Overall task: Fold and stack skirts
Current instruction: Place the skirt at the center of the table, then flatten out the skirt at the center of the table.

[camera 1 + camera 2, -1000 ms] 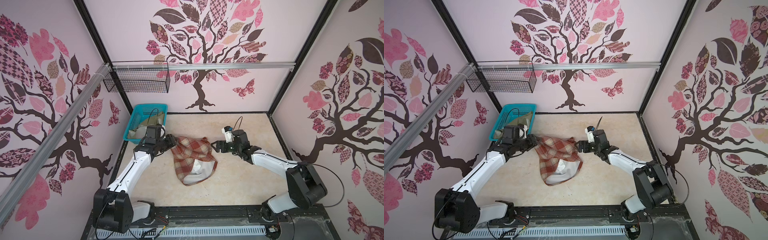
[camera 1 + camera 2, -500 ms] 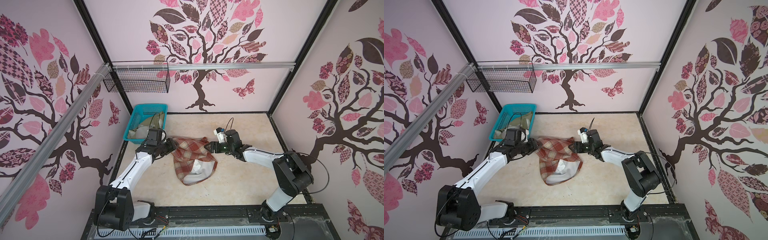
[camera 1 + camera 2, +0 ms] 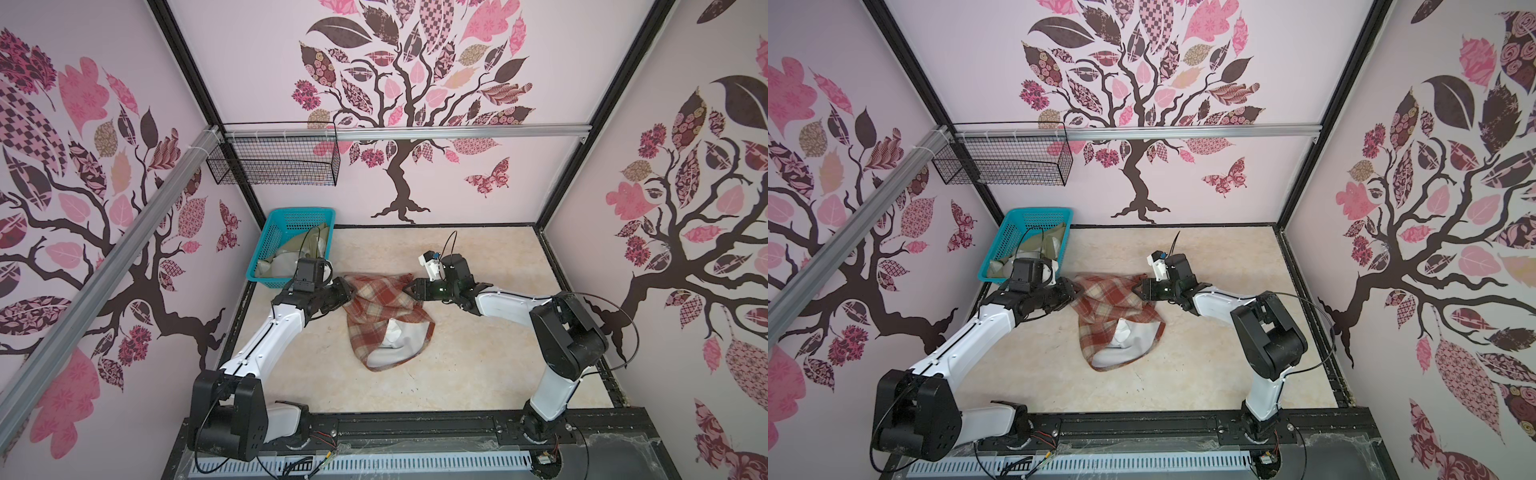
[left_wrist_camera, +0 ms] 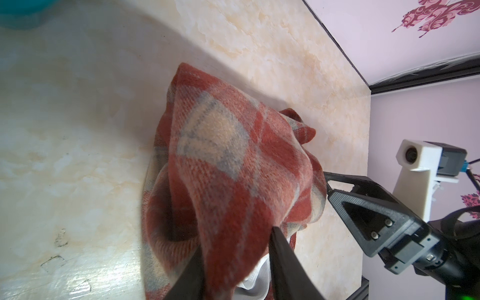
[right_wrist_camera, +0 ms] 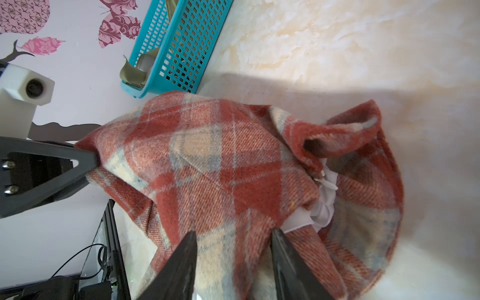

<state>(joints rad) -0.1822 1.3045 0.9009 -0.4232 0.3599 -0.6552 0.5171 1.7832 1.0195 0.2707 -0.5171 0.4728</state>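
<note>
Plaid skirt [image 3: 382, 307] pinched by left tool [image 3: 349, 293], straddled by half-closed right tool [image 3: 409, 287], hold unclear, olive skirt [image 3: 293, 251] in teal basket

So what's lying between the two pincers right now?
The plaid skirt, bunched, spans from left pincer to right pincer; both top views show it.

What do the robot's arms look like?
The left arm and right arm are smooth white tubes joined by chunky black joints. Thin black cables loop beside them. The left tool and right tool have pointy black triangle fingers, and a white camera block sits on each wrist.
</note>
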